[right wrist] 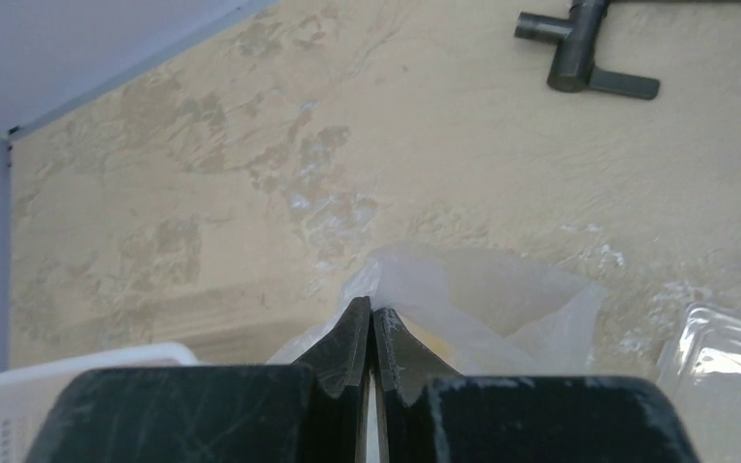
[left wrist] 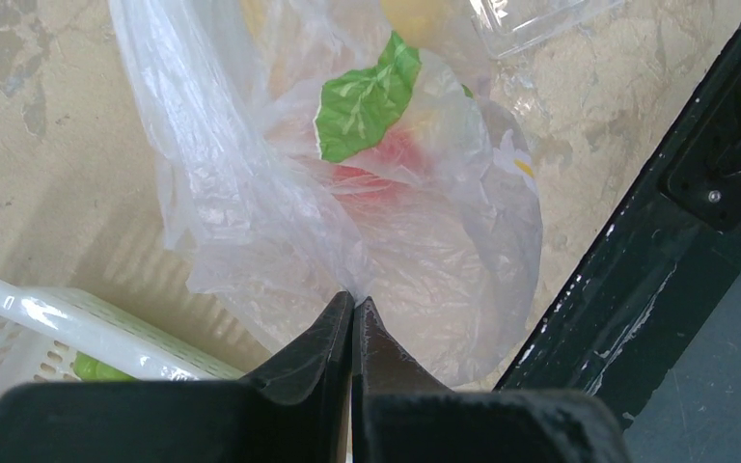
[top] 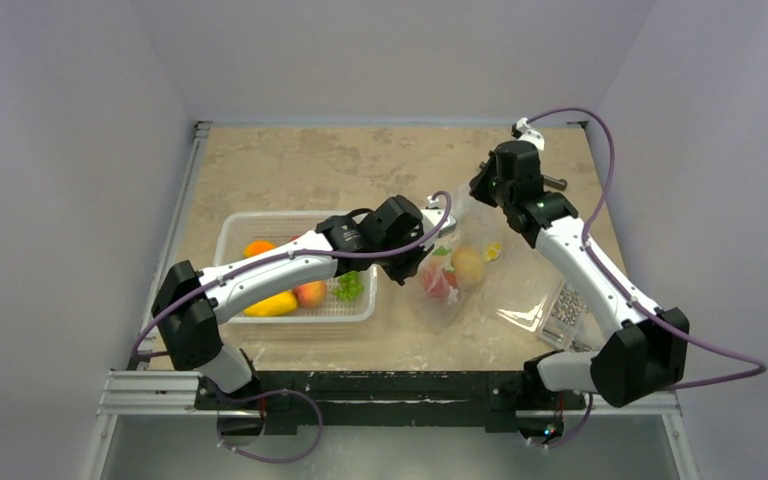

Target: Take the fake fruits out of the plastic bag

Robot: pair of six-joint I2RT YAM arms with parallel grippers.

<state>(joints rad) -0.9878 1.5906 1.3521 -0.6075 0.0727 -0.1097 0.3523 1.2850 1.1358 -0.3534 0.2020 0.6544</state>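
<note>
The plastic bag [top: 460,268] lies in the middle of the table, clear film with lemon and leaf prints. The red apple [top: 438,284] and the yellowish pear [top: 468,265] are inside it. My left gripper [top: 415,272] is shut on the bag's film at its left side; in the left wrist view the tips [left wrist: 352,301] pinch the film, with the apple [left wrist: 386,166] red through the bag [left wrist: 425,251]. My right gripper [top: 479,196] is shut on the bag's far edge; its wrist view shows the tips [right wrist: 371,313] pinching film of the bag [right wrist: 502,294].
A white mesh basket [top: 260,215] left of the bag holds a mango, an orange and other fruit; its rim shows in the left wrist view [left wrist: 48,323]. A clear box of screws [top: 560,308] sits at the right. A black tool [right wrist: 584,58] lies at the far right.
</note>
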